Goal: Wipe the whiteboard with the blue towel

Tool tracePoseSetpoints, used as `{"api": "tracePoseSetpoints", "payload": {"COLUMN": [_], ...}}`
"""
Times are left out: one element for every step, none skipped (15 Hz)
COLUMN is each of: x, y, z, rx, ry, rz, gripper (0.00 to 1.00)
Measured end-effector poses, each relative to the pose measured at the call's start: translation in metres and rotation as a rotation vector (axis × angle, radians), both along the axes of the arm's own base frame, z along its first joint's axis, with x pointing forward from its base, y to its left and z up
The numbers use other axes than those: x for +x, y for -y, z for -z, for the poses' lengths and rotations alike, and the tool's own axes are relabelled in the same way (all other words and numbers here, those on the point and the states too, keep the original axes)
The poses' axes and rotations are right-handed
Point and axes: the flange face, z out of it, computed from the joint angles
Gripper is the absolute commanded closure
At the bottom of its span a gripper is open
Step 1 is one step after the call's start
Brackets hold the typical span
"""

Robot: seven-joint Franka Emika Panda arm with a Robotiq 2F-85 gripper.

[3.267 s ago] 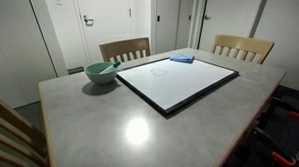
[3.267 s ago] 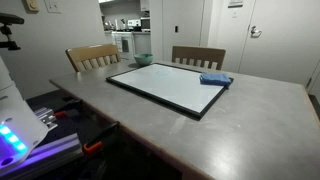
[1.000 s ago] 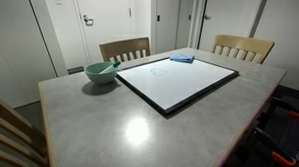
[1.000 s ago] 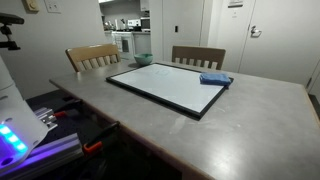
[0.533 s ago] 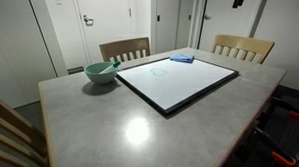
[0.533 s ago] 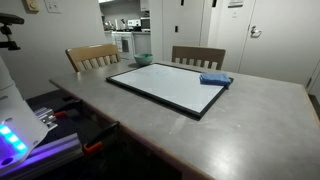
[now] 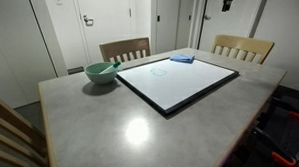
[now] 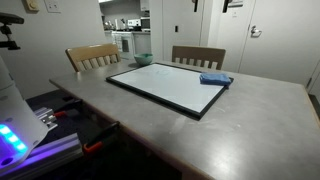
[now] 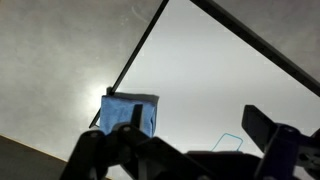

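The whiteboard [image 7: 179, 82] lies flat on the grey table, white with a thin black frame; it shows in both exterior views [image 8: 168, 86]. The blue towel [image 7: 182, 58] lies folded on its far corner [image 8: 215, 79]. My gripper [image 7: 229, 1] hangs high above the far end of the table, only its tip showing at the top edge [image 8: 211, 4]. In the wrist view the gripper [image 9: 194, 118] is open and empty, well above the whiteboard [image 9: 220, 80], with the towel [image 9: 130, 112] by the left finger. A small teal outline is drawn on the board.
A teal-green bowl [image 7: 101, 72] stands on the table beside the board's left corner. Wooden chairs [image 7: 124, 48] stand along the far side and at the near corner. Doors and walls are behind the table [image 7: 111, 125].
The gripper has come into view at the top of both exterior views and moved lower and sideways over the far end of the table. Towel, board and bowl have not moved.
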Motion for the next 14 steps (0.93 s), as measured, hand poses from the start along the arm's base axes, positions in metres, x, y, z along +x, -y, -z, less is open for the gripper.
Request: {"api": "tracePoseSetpoints", "payload": {"x": [0.006, 0.013, 0.018, 0.021, 0.022, 0.022, 0.021, 0.021, 0.021, 0.022, 0.022, 0.024, 0.026, 0.03], "y": [0.0, 0.0, 0.0, 0.0, 0.001, 0.003, 0.005, 0.006, 0.006, 0.005, 0.003, 0.001, -0.001, -0.002], "z": [0.003, 0.008, 0.011, 0.013, 0.012, 0.009, 0.007, 0.005, 0.005, 0.006, 0.007, 0.01, 0.015, 0.022], "rx": [-0.002, -0.003, 0.0, 0.017, 0.032, 0.038, 0.041, 0.042, 0.042, 0.041, 0.042, 0.043, 0.051, 0.055], "ry": [-0.005, -0.011, -0.019, -0.027, -0.029, -0.028, -0.028, -0.027, -0.027, -0.025, -0.025, -0.021, -0.013, -0.001], "rz": [-0.004, -0.008, -0.011, -0.018, -0.026, -0.028, -0.029, -0.029, -0.029, -0.03, -0.035, -0.051, -0.077, -0.112], "gripper": [0.0, 0.0, 0.0, 0.0, 0.0, 0.0, 0.0, 0.0, 0.0, 0.0, 0.0, 0.0, 0.0, 0.0]}}
